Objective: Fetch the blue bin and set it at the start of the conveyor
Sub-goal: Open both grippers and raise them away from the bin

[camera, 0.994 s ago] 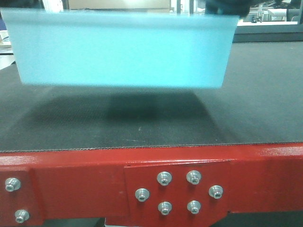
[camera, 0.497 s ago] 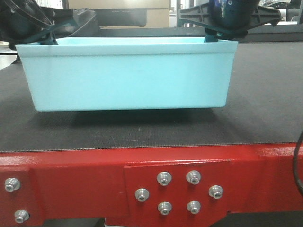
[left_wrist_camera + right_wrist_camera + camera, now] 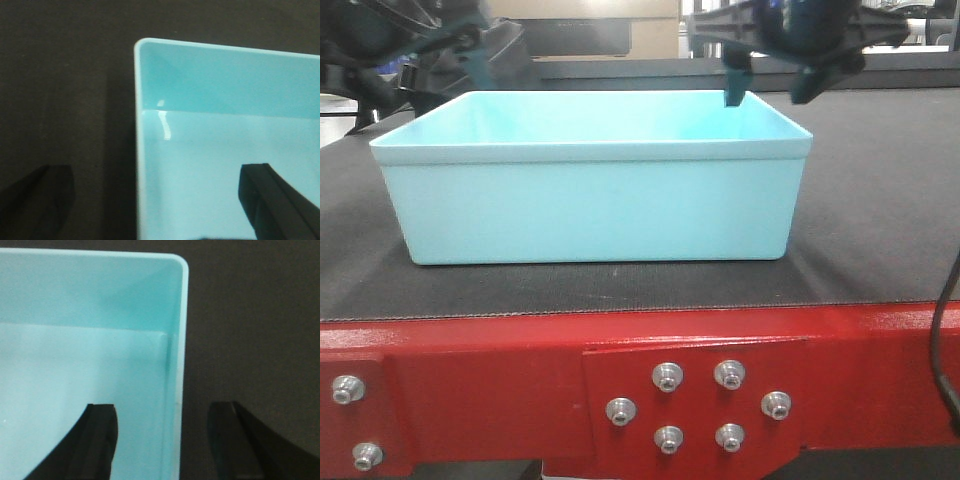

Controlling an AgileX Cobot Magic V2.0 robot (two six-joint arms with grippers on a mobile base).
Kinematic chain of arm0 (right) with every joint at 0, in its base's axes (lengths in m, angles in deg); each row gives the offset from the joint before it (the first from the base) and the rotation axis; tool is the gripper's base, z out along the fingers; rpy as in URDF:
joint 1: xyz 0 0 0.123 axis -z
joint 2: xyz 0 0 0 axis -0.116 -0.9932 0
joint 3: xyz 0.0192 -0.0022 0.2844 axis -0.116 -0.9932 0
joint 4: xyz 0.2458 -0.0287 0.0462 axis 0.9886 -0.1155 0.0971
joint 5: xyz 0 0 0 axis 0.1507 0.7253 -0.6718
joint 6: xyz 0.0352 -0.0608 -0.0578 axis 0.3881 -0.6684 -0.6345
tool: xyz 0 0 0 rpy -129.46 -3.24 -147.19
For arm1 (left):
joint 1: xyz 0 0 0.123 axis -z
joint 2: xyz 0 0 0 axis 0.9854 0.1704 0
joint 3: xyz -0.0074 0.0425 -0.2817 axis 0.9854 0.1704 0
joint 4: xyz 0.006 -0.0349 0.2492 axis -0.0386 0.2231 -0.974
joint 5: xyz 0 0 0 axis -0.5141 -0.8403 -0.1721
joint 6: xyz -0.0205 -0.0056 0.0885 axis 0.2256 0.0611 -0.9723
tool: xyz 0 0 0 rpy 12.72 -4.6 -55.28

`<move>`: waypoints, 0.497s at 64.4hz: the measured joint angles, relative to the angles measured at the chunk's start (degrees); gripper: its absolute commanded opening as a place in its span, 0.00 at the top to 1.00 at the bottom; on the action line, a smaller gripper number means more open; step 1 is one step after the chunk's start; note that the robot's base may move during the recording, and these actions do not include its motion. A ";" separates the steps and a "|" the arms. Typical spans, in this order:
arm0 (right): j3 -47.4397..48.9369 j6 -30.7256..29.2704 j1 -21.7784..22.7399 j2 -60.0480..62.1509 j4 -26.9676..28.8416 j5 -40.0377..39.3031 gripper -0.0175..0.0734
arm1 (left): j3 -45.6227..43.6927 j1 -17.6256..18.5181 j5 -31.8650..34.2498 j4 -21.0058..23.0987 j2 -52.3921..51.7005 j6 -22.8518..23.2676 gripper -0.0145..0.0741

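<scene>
The blue bin [image 3: 595, 205] is a pale cyan tub standing flat on the dark belt [image 3: 875, 200] of the conveyor start, just behind its red frame [image 3: 470, 385]. My left gripper [image 3: 425, 60] hovers over the bin's back left corner. In the left wrist view it [image 3: 155, 200] is open, its fingers [image 3: 272, 200] astride the bin's left wall [image 3: 139, 150] without touching it. My right gripper [image 3: 767, 95] hangs over the back right corner. It [image 3: 167, 440] is open too, with one finger [image 3: 97, 440] inside the bin and the other outside the right wall [image 3: 181, 340].
Silver bolts [image 3: 698, 405] stud the red frame's front plate. A black cable [image 3: 945, 330] hangs at the right edge. Beyond the belt are a brown board [image 3: 580, 10] and workshop clutter. Belt surface extends right of the bin.
The bin came down from mid-air and now rests on the belt. Both grippers let go of its rim, opened and rose slightly above it.
</scene>
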 measured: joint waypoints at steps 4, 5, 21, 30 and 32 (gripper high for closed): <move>0.00 0.00 0.03 0.93 -0.88 0.22 0.48 | -1.30 -0.64 -2.60 0.00 0.00 0.00 0.25; 0.00 0.00 0.03 1.05 -0.95 0.22 0.48 | -1.79 -0.63 -3.17 0.00 0.00 0.00 0.25; 0.00 0.00 0.03 5.78 -1.46 1.04 0.65 | -5.76 0.68 -10.06 -0.24 -2.71 0.00 0.65; 0.00 0.00 0.03 9.59 -1.60 4.06 0.91 | -5.96 2.72 -11.89 -0.98 -8.20 0.00 0.97; 0.00 0.00 0.03 10.35 -1.68 5.04 0.96 | -5.96 3.00 -12.15 -0.98 -9.41 0.00 0.96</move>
